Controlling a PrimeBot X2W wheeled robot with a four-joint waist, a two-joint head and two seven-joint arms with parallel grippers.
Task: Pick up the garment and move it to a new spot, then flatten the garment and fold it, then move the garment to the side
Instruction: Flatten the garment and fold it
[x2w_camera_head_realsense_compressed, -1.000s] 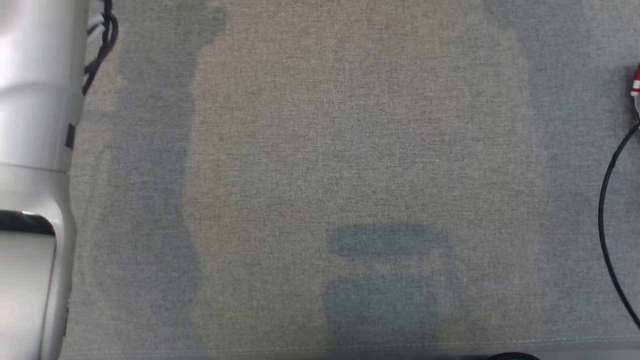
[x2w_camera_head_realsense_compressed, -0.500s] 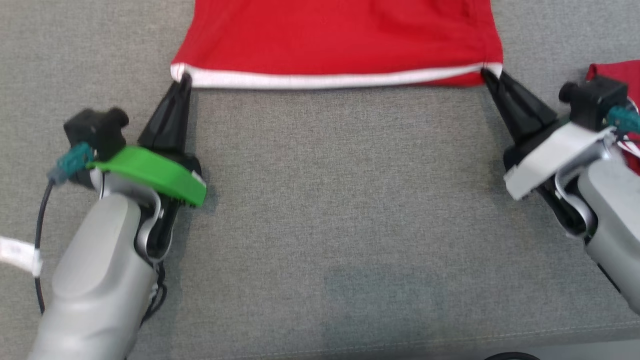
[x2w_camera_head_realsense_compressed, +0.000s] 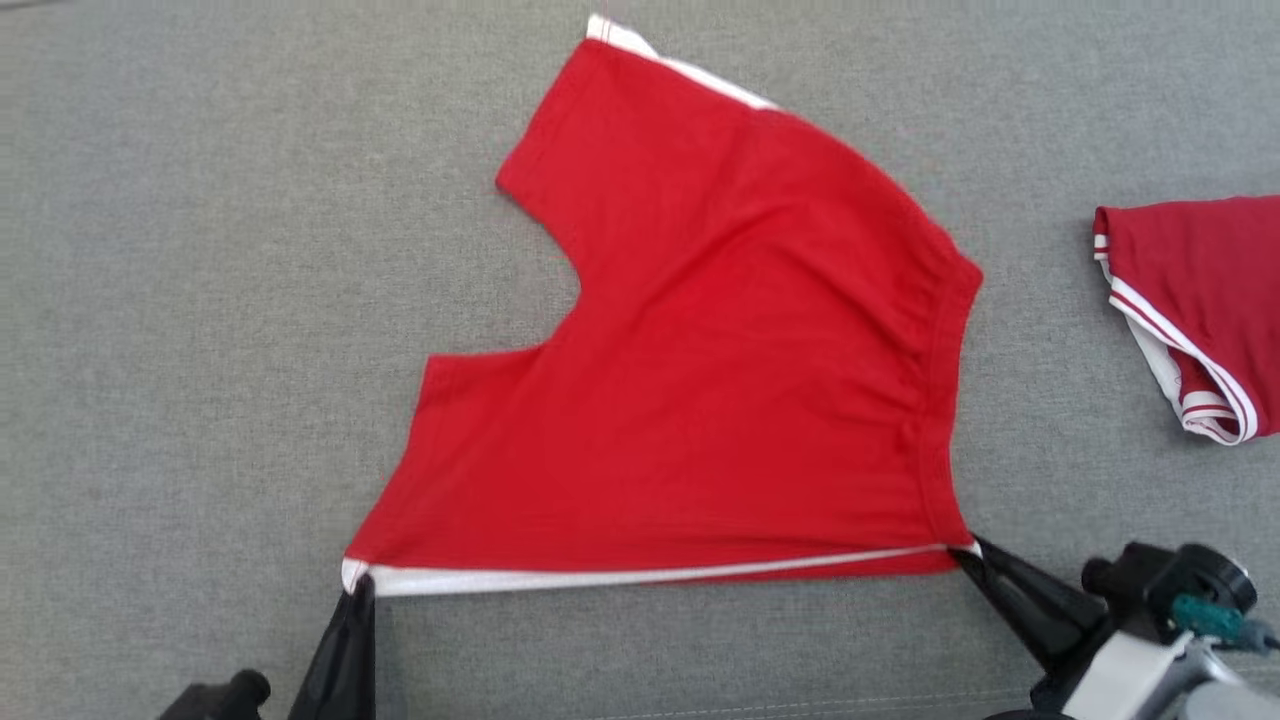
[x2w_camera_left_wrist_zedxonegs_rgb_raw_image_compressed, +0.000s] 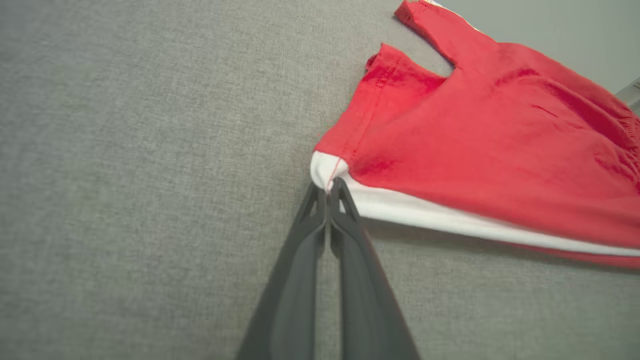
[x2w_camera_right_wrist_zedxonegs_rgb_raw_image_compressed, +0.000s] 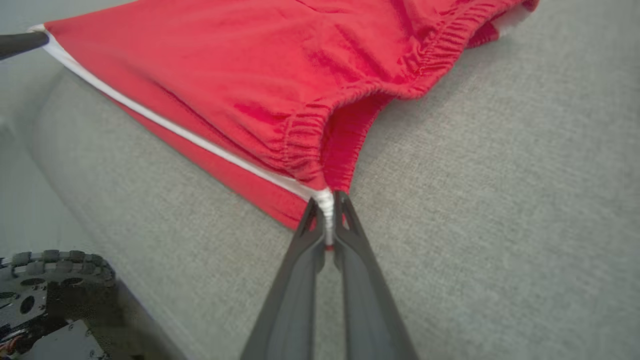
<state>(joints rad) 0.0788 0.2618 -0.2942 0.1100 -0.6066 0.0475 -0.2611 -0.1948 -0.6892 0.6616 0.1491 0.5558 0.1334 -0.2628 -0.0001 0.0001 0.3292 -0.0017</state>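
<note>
Grey woven surface (x2w_camera_head_realsense_compressed: 200, 300) spanned the head view. Red shorts (x2w_camera_head_realsense_compressed: 700, 380) lay spread on it at centre, fanning toward the upper frame, with the elastic waistband (x2w_camera_head_realsense_compressed: 945, 330) on the right and the leg openings to the left and top. A second red garment (x2w_camera_head_realsense_compressed: 1200, 300) sat apart at the right edge. The white-striped side edge (x2w_camera_head_realsense_compressed: 640, 580) ran taut left to right along the lower frame. Left jaws were pinched tight on its hem corner, lower left. Right jaws were pinched tight on its waistband corner, lower right. Judgement: the cloth lay wholly up-frame of both grips, so a flattening pull would go down-frame.
</note>
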